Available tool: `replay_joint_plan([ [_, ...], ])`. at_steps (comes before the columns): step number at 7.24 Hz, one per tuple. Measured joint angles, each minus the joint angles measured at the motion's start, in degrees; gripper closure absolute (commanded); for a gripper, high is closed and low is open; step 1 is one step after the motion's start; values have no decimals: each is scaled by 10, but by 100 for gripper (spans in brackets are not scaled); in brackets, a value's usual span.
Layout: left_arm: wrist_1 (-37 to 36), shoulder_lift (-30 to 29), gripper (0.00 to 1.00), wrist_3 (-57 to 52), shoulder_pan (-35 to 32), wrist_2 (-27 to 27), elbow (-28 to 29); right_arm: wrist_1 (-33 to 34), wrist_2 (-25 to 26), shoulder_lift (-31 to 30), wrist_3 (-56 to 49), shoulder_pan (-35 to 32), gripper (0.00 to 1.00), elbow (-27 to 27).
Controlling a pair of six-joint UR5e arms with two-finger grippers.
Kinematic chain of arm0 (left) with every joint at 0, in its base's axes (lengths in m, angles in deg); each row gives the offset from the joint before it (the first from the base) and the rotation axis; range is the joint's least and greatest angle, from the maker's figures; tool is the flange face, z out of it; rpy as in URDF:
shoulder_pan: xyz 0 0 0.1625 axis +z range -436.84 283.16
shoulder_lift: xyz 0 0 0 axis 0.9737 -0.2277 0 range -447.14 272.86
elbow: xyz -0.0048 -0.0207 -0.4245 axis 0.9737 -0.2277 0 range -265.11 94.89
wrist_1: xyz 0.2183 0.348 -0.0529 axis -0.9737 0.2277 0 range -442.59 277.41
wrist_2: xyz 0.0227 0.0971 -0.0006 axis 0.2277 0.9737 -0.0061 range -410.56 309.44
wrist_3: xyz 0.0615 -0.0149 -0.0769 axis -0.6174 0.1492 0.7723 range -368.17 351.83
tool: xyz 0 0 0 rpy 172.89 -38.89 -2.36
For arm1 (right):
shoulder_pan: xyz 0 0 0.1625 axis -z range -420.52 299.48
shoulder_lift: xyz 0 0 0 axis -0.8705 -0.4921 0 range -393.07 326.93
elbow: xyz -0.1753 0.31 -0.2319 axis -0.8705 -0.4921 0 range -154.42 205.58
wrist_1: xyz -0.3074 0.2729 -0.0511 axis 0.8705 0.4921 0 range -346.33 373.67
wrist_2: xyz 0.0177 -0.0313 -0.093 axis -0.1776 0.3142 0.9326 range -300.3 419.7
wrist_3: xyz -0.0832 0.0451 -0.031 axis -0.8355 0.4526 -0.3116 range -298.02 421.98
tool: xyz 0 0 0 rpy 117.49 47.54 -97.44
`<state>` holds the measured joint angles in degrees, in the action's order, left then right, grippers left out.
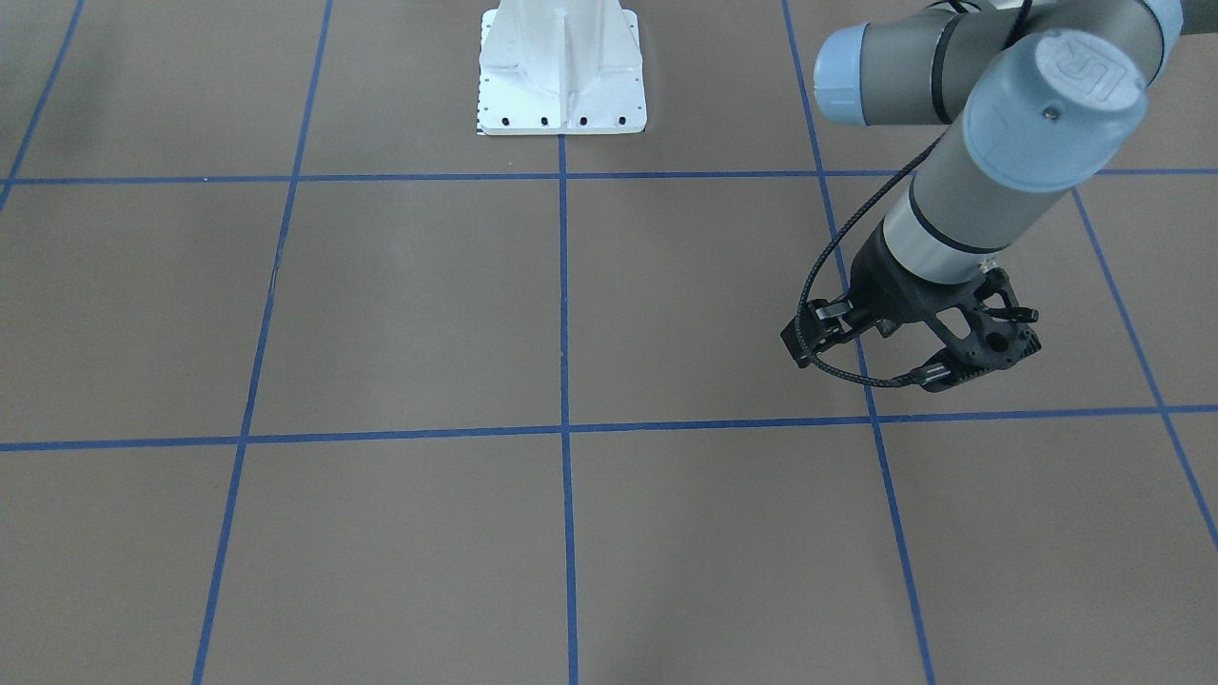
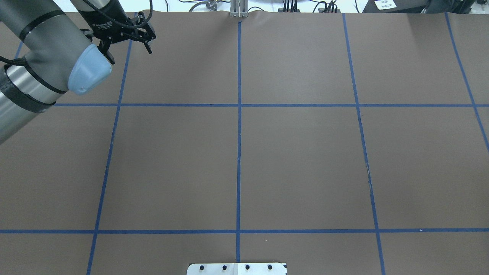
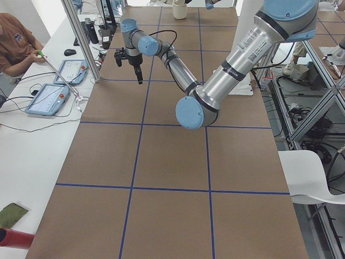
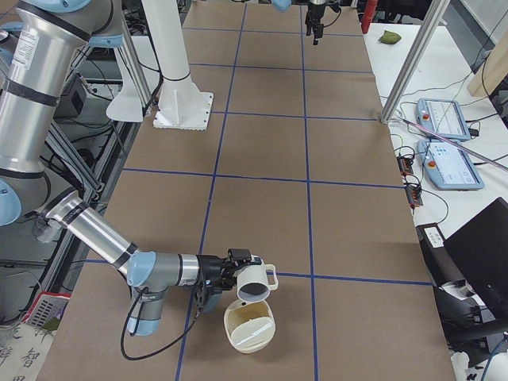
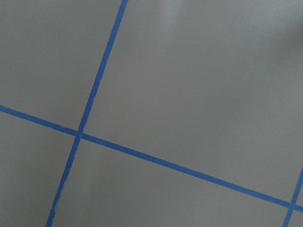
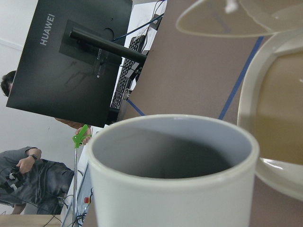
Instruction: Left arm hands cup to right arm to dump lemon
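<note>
The cream-white cup hangs tilted at the tip of the near right arm, mouth down toward a cream bowl. The right gripper is shut on the cup, holding it. In the right wrist view the cup fills the lower frame. The part of its grey inside that shows is bare, and the bowl's rim is just beyond. I cannot make out the lemon. My left gripper hangs open over bare table at the far left, holding nothing.
The white robot base stands at the table's robot side. A seated person, tablets and a red cylinder are on the side bench. A monitor stands past the table's right end.
</note>
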<state>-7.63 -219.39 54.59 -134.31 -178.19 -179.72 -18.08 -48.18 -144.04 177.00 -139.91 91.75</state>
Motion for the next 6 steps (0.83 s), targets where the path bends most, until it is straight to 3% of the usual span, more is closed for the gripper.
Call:
replay_joint_plan([
  [6,-1,-6,0,0,0,0,-1,-79,-6,12,193,-18,100,-47],
])
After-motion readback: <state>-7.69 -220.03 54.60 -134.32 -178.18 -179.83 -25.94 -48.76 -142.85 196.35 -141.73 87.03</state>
